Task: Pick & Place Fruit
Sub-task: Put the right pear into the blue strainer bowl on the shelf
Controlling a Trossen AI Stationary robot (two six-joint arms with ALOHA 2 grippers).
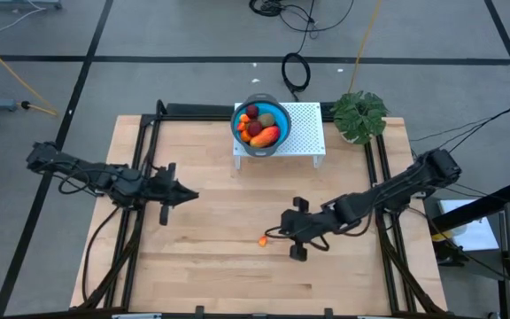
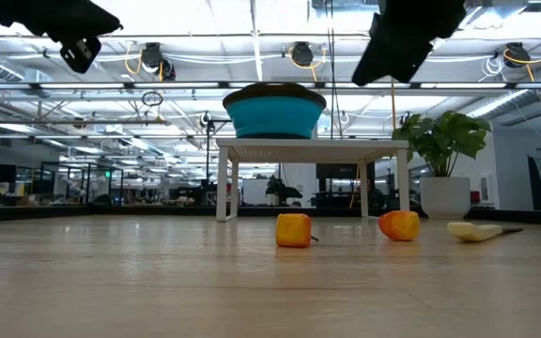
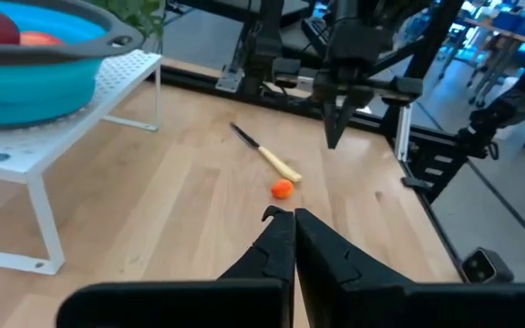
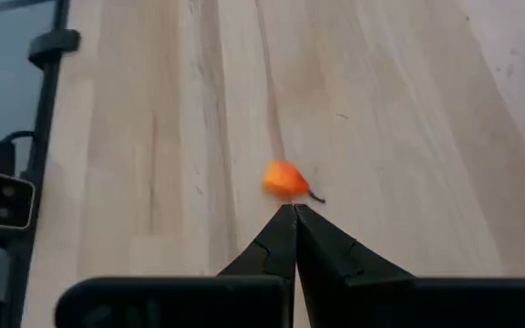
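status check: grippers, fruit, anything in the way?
Both grippers shut, empty: left gripper mid-table, right gripper above orange fruit piece. Another orange piece on table, other fruit in blue bowl on white rack. Nothing blocking.

high: looked straight down, whole table (image 1: 202, 266) | low: table-top level, faced room | left wrist: looked across toward right arm | right wrist: close, angled down | shared: small orange fruit (image 4: 283, 179), blue bowl (image 1: 261, 128)

Grey floor (image 1: 193, 80) crossed by dark lines surrounds the table; ceiling lights (image 2: 252, 23) brighten the open hall.
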